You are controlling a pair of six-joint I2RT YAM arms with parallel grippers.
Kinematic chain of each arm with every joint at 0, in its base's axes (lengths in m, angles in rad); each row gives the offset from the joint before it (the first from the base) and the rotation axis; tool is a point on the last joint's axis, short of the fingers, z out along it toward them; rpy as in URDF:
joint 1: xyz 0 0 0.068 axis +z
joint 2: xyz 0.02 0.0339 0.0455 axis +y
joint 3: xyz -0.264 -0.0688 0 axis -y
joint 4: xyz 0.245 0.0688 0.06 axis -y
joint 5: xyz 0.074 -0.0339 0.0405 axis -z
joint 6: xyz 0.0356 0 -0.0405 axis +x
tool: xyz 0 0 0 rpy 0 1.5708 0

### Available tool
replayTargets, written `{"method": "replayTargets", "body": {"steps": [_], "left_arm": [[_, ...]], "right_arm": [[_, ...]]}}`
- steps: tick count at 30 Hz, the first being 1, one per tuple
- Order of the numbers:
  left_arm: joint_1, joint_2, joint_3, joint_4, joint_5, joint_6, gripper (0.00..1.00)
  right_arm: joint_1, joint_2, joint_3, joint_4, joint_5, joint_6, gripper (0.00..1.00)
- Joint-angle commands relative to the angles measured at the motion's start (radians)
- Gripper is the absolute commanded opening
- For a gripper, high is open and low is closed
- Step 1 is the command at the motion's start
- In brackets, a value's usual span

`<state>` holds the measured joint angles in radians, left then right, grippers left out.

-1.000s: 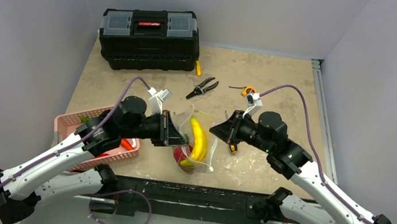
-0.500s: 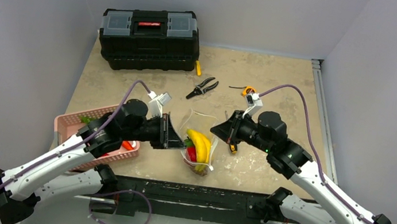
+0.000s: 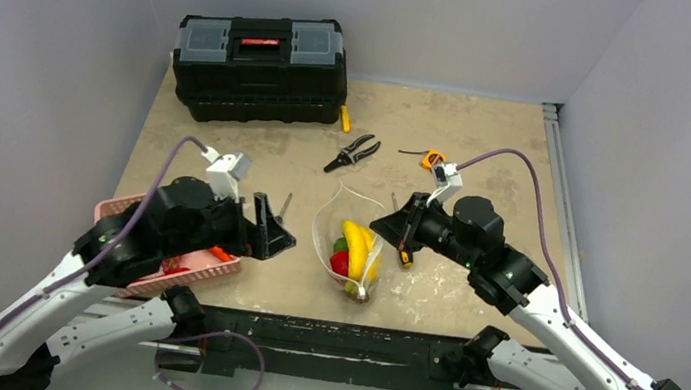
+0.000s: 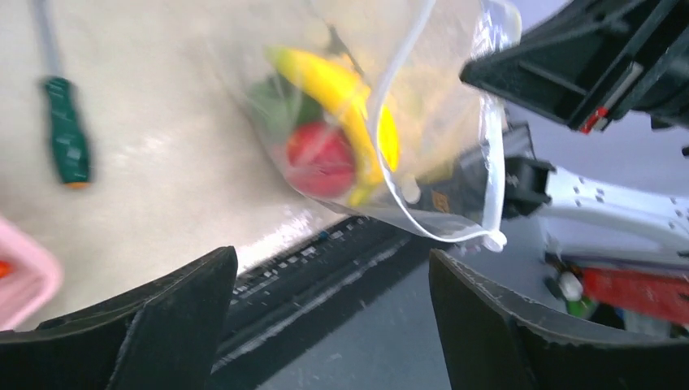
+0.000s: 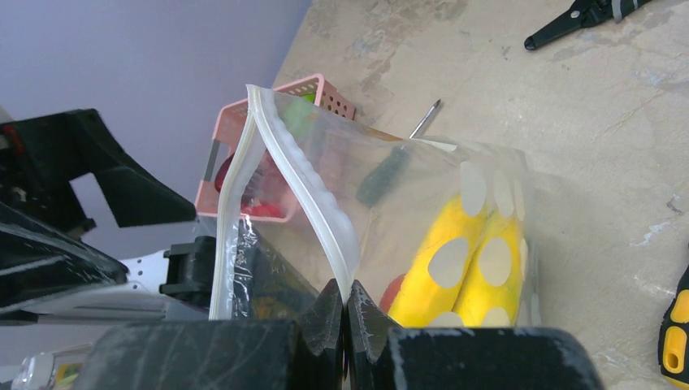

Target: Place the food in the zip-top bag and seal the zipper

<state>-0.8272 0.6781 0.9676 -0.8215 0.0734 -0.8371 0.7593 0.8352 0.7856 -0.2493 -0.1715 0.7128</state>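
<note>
Right pincer (image 5: 345, 302): pressed together on the zipper (image 5: 315, 199), pinching the whitish strip at one side of the mouth. The strip rises from between the fingers, arches over and comes back down.
Left pincer (image 4: 331, 262): spread wide with nothing between its fingers (the two black fingers fill the lower corners of its own wrist view). It hangs over the bench (image 3: 488, 153) just beside the right end of the pink basket (image 3: 117, 210), apart from the bag.
Zip-top bag (image 3: 325, 228): sits on the bench between the two pincers, near the front edge, held up by the pinched side of its mouth. The mouth gapes and the zipper is not pressed shut.
Food in the bag: a yellow banana (image 3: 354, 240) lies lengthwise, a red round fruit (image 3: 340, 263) touches its left side, and a green pepper (image 3: 339, 246) sits just behind the red fruit.
Food outside the bag: red pieces (image 3: 222, 253) lie in the basket's right end; their kind cannot be told.
Screwdrivers: a green-handled screwdriver (image 4: 67, 134) lies on the bench between basket and bag. A yellow-and-black screwdriver (image 3: 404, 256) lies just right of the bag, under the right pincer.
Back of the bench: a black toolbox (image 3: 261, 63) stands near the rear wall, with pliers (image 3: 352, 153) lying in front of it, well apart from the bag.
</note>
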Motion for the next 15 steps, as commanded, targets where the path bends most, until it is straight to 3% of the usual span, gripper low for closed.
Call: {"method": "replayTargets", "body": {"steps": [1, 9, 15], "left_arm": [[-0.003, -0.035, 0.119, -0.242, -0.307, 0.155, 0.9], [0.014, 0.029, 0.158, -0.383, -0.493, 0.33, 1.0], [0.167, 0.013, 0.051, -0.238, -0.451, 0.557, 1.0]], "right_arm": [[0.003, -0.003, 0.036, 0.027, 0.016, -0.016, 0.0], [0.003, 0.018, 0.051, 0.038, -0.004, -0.007, 0.0], [0.002, 0.009, 0.053, 0.029, -0.003, 0.003, 0.0]]}}
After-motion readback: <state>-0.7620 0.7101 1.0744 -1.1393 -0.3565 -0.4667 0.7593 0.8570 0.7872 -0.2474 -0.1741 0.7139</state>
